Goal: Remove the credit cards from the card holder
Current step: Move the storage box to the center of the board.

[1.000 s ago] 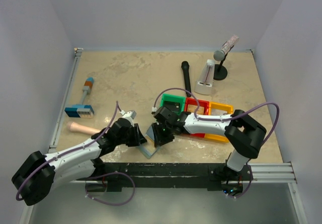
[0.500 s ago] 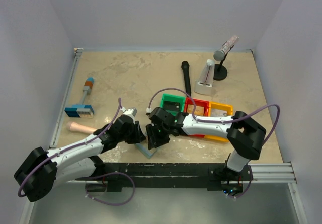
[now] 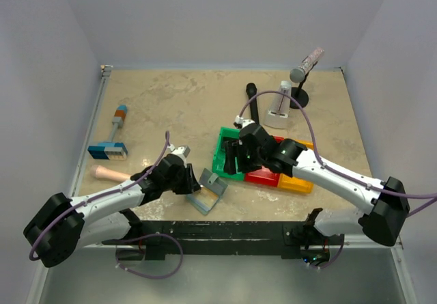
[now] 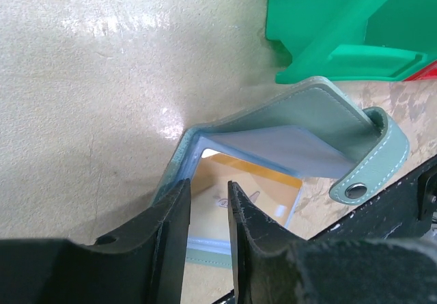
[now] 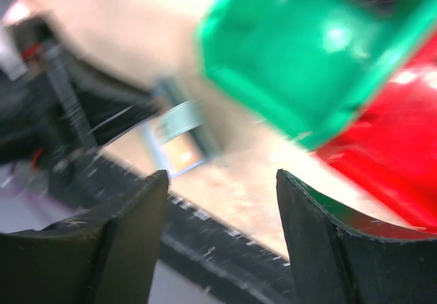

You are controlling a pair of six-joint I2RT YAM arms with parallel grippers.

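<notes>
The grey-blue card holder (image 3: 207,196) lies half open near the table's front edge, one panel raised. In the left wrist view it (image 4: 321,116) shows a tan-orange credit card (image 4: 249,184) in its lower panel. My left gripper (image 3: 192,180) sits at its left edge; the jaws (image 4: 208,186) stand a narrow gap apart, astride that edge. My right gripper (image 3: 235,159) is open and empty, above the green bin (image 3: 220,160). Its wrist view is blurred and shows the holder (image 5: 174,123) farther off beyond the wide jaws (image 5: 222,175). A dark card shows in the green bin.
Red bin (image 3: 263,176) and yellow bin (image 3: 295,182) adjoin the green one. A black handle (image 3: 252,102), a white stand (image 3: 278,109) and a microphone stand (image 3: 300,78) are at the back. A blue-and-orange tool (image 3: 113,139) and a beige handle (image 3: 109,173) lie left. A black rail (image 3: 225,230) runs along the near edge.
My right gripper has left the card holder and swung up and right over the green bin. The holder's raised panel now stands free. My left gripper has stayed at the holder.
</notes>
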